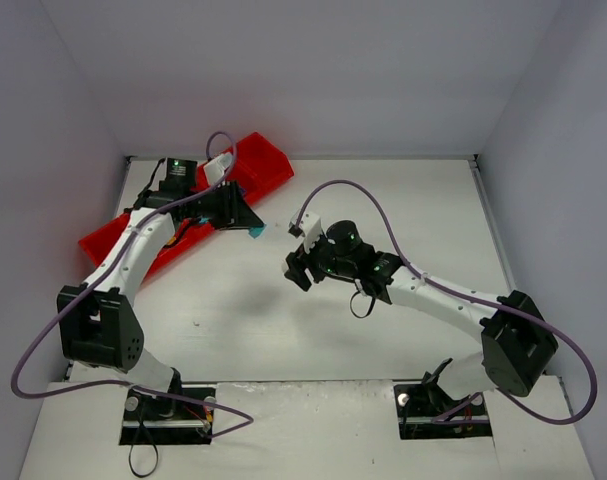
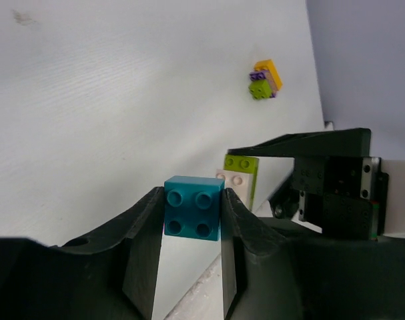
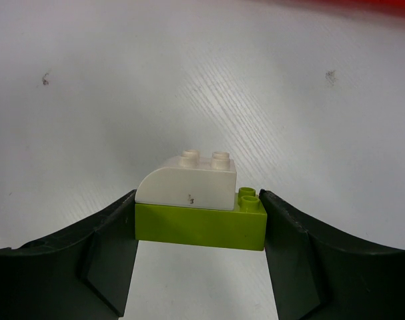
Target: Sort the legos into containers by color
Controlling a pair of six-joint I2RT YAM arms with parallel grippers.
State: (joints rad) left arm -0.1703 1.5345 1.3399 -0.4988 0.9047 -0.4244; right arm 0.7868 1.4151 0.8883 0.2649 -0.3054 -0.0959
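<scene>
Btwn L jaws: teal lego (image 2: 193,208)

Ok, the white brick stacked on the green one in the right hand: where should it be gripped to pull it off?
Pinch the white brick across its two flat long faces, coming from above its studs. One end is rounded and would likely slip, and the right hand clamps the ends of the lime brick below.
</scene>
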